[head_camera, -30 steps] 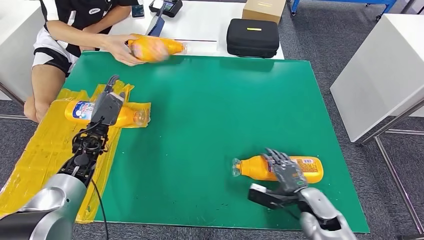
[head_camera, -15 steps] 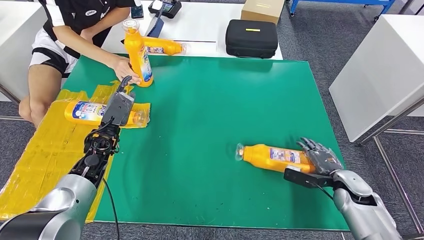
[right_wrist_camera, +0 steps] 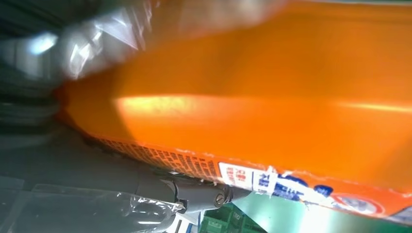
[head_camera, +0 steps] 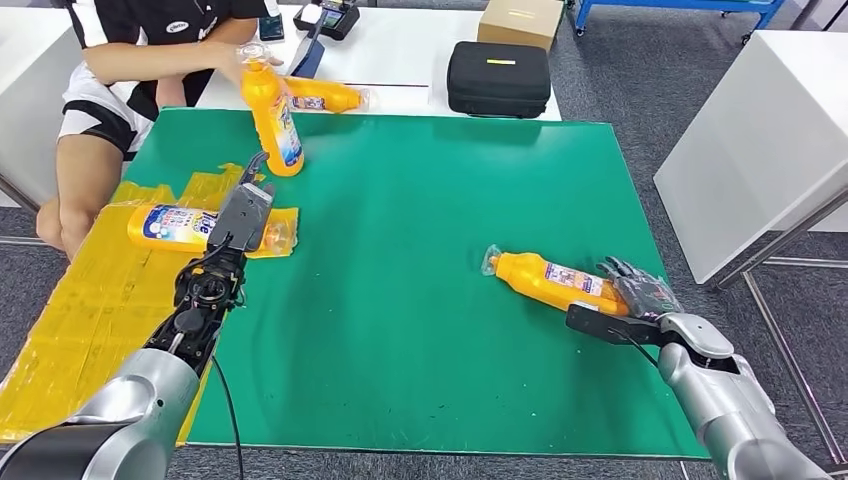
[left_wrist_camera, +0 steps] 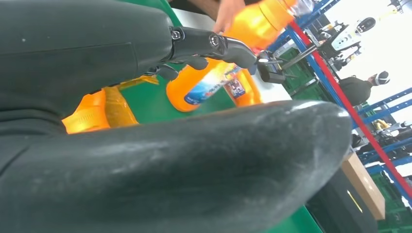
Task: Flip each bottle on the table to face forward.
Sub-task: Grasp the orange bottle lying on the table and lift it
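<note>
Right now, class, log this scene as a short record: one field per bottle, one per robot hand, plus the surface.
surface: green mat with a yellow sheet at its left edge
bottle on yellow sheet: lying down, blue label showing
left hand: over that bottle's neck end; grip unclear
bottle by right hand: lying on the mat, cap pointing left
right hand: open against its base end
upright bottle: standing at the mat's far edge, a person's hand on top
far bottle: lying behind it
</note>
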